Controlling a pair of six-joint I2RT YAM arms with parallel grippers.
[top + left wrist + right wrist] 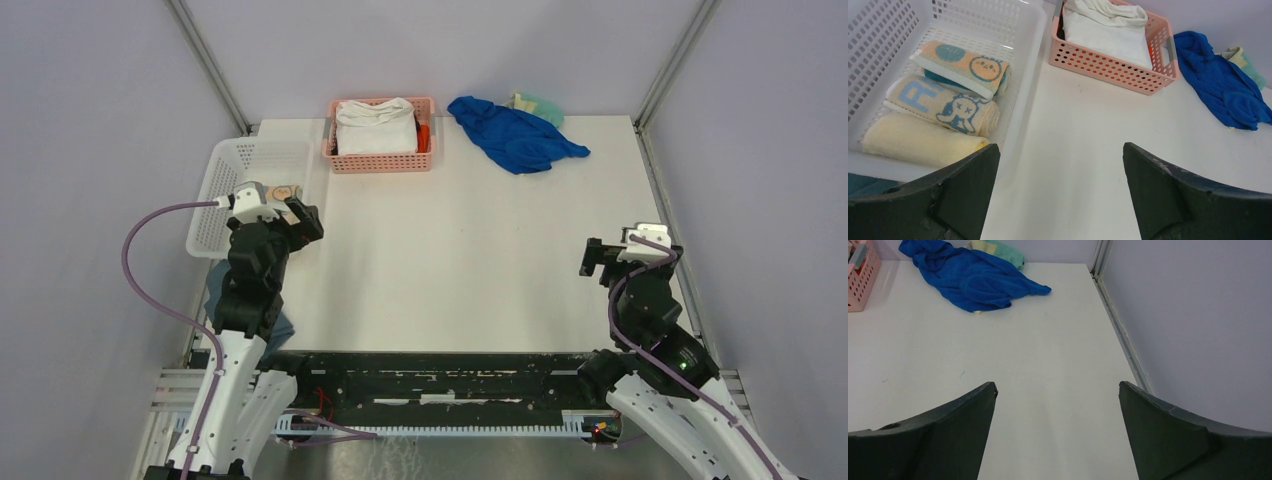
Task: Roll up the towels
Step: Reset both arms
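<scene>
- Three towels, all rolled, sit in a white perforated plastic basket [1023,60] at the far-left corner of the white table [470,260].
- Order seen from the left wrist cam: plain yellow soft towel roll [918,142] nearest, beige towel roll w/ blue lettering + rabbit face [943,105] in the middle, pale towel roll w/ orange and teal cartoon patches [965,67] farthest.
- Rolls lie side by side, neighbours touching. Long axes approx parallel, running across the basket, wall to wall, slightly slanted in the left wrist view.
- Left tool [1060,150]: fingers spread full wide, nothing between them. It sits over bare table just outside the basket's right wall.
- Key relation: rolls lie ahead and to the left of the left tool, w/ the basket wall between. Any reach has to go up and over the rim, then come down across a roll's short side.
- Right tool [1058,385]: also spread wide and empty, near the table's right edge, well apart from the basket. Left arm is much the nearer.
- Judgement: rolling looks done for these three; a flat grey-blue cloth seen on the table.
- Also present: pink perforated basket [1108,70] holding a thick white folded cloth [1103,35], and a crumpled blue cloth [968,277] at the far side.
</scene>
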